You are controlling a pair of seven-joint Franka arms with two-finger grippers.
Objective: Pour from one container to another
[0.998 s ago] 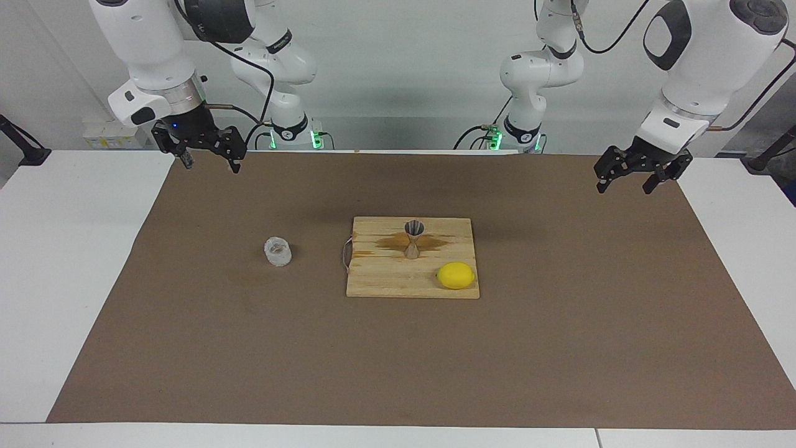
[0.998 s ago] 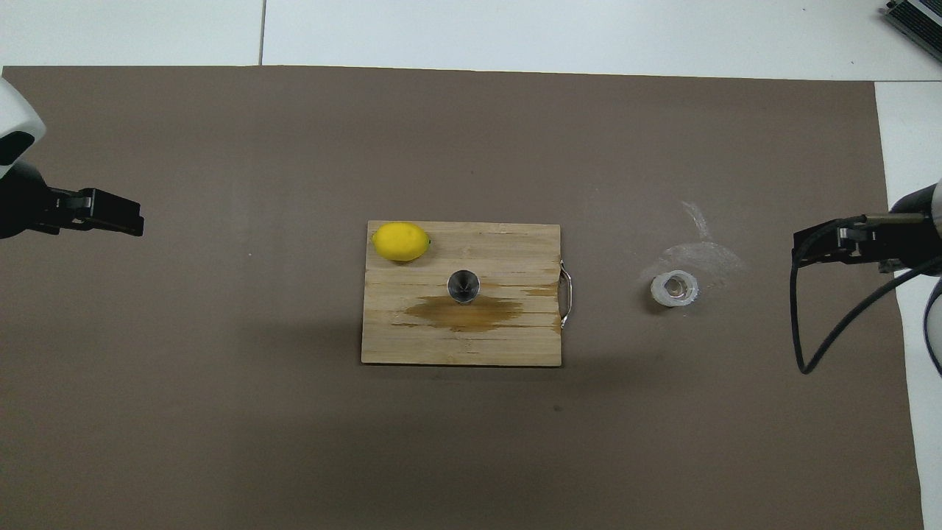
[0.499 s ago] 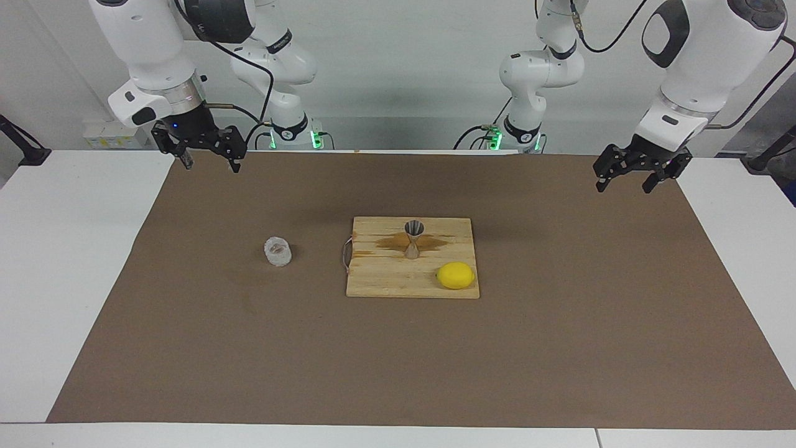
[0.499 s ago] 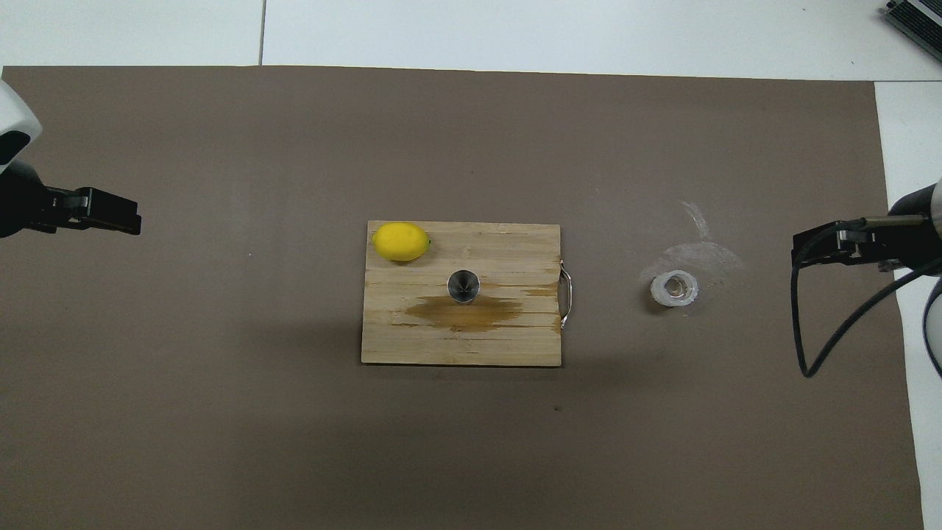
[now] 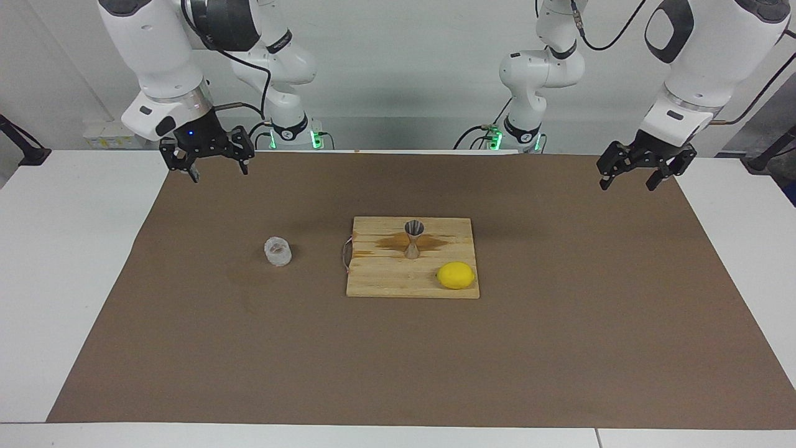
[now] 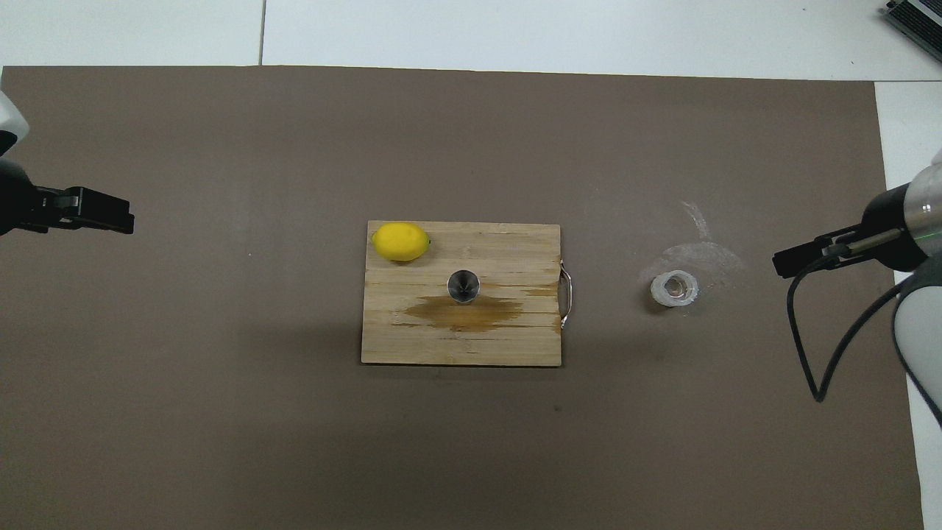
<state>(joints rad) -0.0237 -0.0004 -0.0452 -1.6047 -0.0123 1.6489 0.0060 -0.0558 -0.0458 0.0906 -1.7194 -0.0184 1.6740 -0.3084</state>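
Right gripper (image 5: 216, 171) shifted toward glass cup (image 5: 278, 251), left gripper (image 5: 629, 180) raised, both fingers spread, empty.

Opposed high views, shared table (image 5: 74, 249)

Bare mat surrounds the glass cup (image 5: 278, 251) on every side, so it is open to approach. Beside it stands the wooden board (image 5: 385, 283), carrying the upright jigger (image 5: 413, 238) and, just beside that, a lemon (image 5: 455, 275).

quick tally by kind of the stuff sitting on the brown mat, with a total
glass cup: 1
metal jigger: 1
lemon: 1
wooden board: 1
total: 4
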